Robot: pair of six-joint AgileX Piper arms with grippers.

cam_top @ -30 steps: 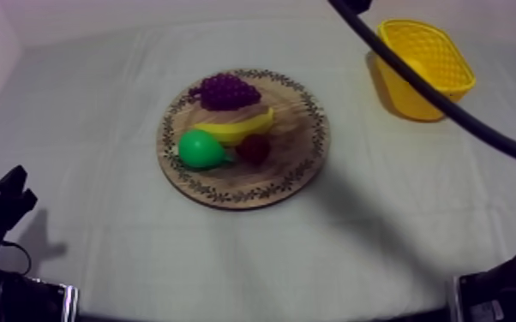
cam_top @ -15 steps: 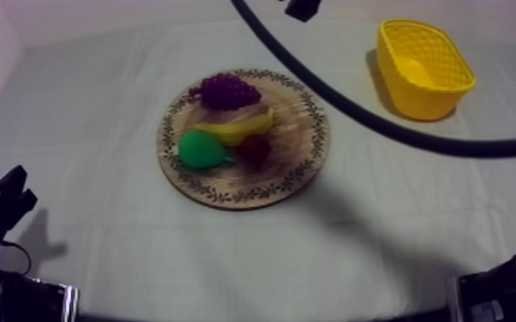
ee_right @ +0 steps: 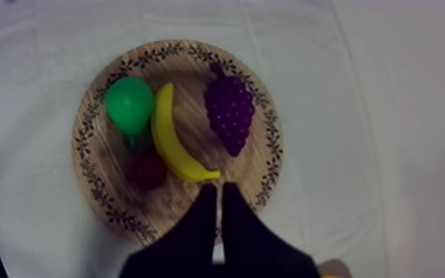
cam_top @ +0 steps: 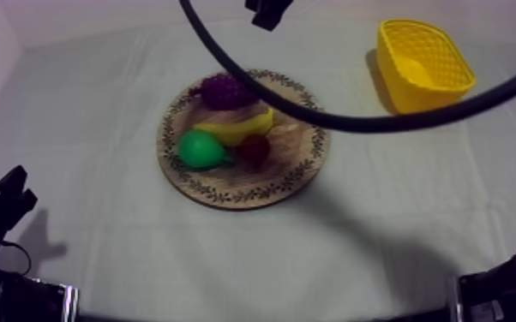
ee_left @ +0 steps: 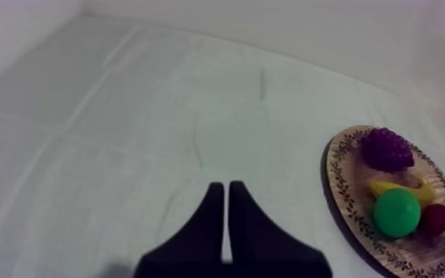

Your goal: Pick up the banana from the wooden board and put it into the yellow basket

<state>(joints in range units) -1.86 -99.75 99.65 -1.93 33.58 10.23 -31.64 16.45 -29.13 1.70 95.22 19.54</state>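
The big table (cam_top: pixel 90 120) has a grey-white cloth on it. Near its middle lies the round wooden board (cam_top: pixel 289 164), and all the toy fruit sits on that. The yellow basket (cam_top: pixel 411 92) stands well apart from the board, over on my right side, so the banana will have a good way to go. My right gripper (ee_right: pixel 219 186) hangs above the board, over the rim near one end of the banana. Its two black fingers (ee_right: pixel 199 222) are pressed together into a thin point with nothing between them. My left gripper (ee_left: pixel 225 185) rests far off at its own side of the table, also pinched together on nothing, and I think it has no job here. So I judge the task is only at its first step: reaching for the fruit, with no grab yet. The banana (ee_right: pixel 166 140) lies curved on the board, between the grapes and the pear. Next, I think the right gripper must open wide, go down, and close across the banana's middle. The grapes (ee_right: pixel 230 111) sit just beside it on one side. The green pear (ee_right: pixel 129 103) sits tight on the other side, so a finger has little room there. The small red fruit (ee_right: pixel 147 168) is just beside the banana and next to the pear, and it should not get bumped.
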